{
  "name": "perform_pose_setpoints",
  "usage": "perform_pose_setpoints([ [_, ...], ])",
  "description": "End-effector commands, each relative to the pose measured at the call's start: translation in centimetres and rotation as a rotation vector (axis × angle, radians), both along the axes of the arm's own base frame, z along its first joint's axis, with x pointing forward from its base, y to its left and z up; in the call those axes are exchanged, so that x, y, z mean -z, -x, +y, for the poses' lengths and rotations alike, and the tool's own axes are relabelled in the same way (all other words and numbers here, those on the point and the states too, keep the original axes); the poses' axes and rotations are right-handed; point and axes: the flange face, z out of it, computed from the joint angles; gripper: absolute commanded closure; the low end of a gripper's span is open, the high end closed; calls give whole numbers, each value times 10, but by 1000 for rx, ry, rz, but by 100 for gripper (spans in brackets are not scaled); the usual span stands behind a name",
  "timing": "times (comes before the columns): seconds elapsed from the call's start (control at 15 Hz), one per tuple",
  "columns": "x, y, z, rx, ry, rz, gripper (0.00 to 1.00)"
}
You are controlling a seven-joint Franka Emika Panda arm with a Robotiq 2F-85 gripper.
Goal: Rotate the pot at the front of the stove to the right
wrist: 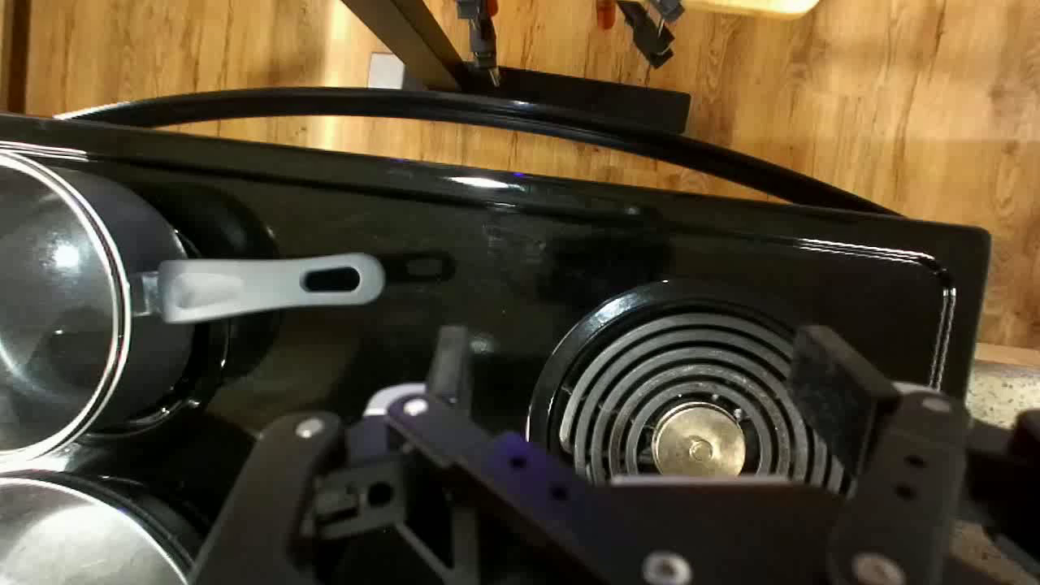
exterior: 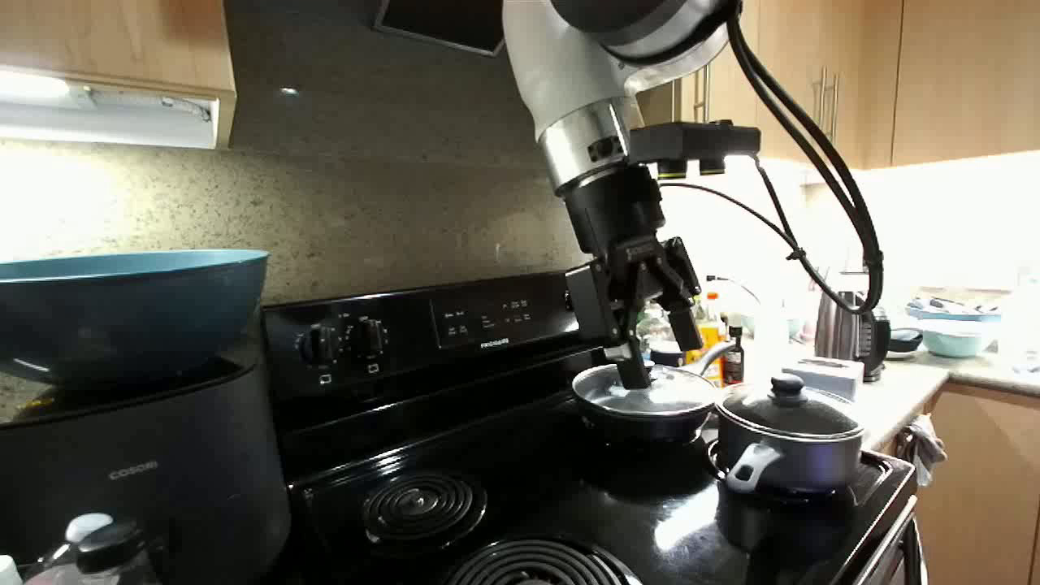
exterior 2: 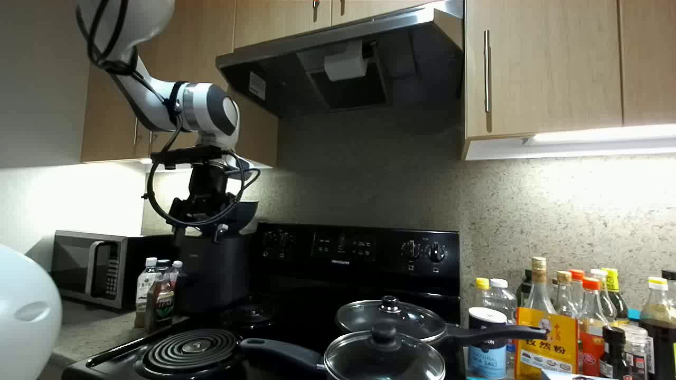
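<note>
The dark grey pot with a glass lid stands at the front of the stove, and shows in both exterior views. In the wrist view the pot is at the left, cut off by the frame edge. Its grey handle points right there, toward the coil burner; it also shows in an exterior view. My gripper is open and empty, above the bare coil burner, apart from the pot and its handle. The gripper also shows in both exterior views.
A lidded pan stands behind the pot, its handle toward the bottles. A black air fryer with a blue bowl on top stands beside the stove. The range hood hangs above. The oven handle runs along the front.
</note>
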Motion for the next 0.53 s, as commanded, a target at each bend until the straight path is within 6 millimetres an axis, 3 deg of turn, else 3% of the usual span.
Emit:
perform_pose_setpoints([
  [0.0, 0, 0, 0, 0, 0, 1, 0],
  [0.13, 2, 1, -4, -4, -12, 8, 0],
  [0.47, 38, 7, -51, 150, -59, 18, 0],
])
